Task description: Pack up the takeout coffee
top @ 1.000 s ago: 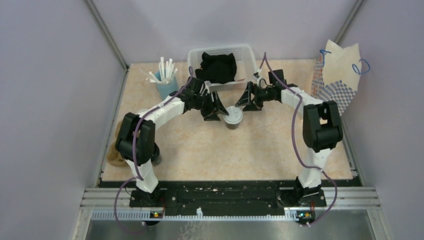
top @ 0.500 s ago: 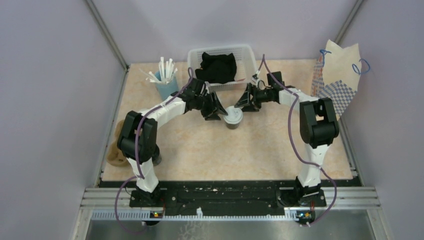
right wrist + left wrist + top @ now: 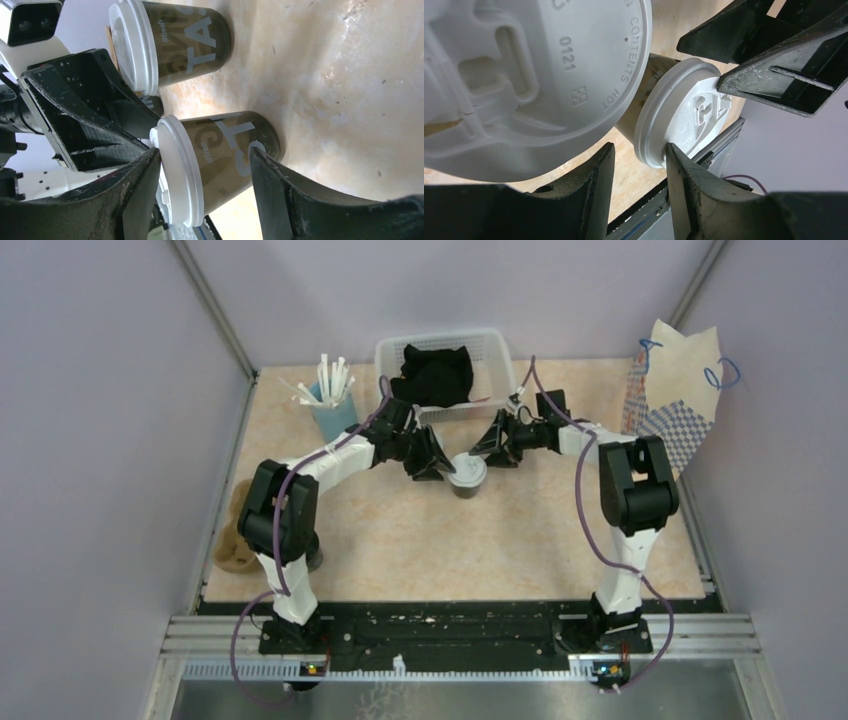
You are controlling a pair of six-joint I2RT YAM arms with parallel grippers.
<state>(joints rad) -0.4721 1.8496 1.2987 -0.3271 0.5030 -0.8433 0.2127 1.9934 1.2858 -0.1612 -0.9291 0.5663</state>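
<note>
- The takeout cup (image 3: pixel 225 155) in front of you is a short round paper tumbler. It is brown-olive with large pale lettering and capped by a white moulded plastic lid (image 3: pixel 684 117) with a raised sip slot.
- It stands upright on the beige, mottled worktop (image 3: pixel 400 530), nearer the far edge than the near one and about midway between the side edges. The white lattice basket (image 3: pixel 492 355) is just behind it.
- A second cup (image 3: pixel 185 45) of the same make stands close beside it. Its lid fills much of the left wrist view, with the embossed lettering readable.
- Your right pincer (image 3: pixel 204 152) is spread. Its scuffed matt black fingers frame the takeout cup, one by the lid rim and one by the base. You cannot tell from these views whether they touch it.
- Your left pincer (image 3: pixel 639 147) is also parted, with worktop showing through the gap. The takeout cup's lid rim sits right at its fingertips, on the side opposite the right pincer.
</note>
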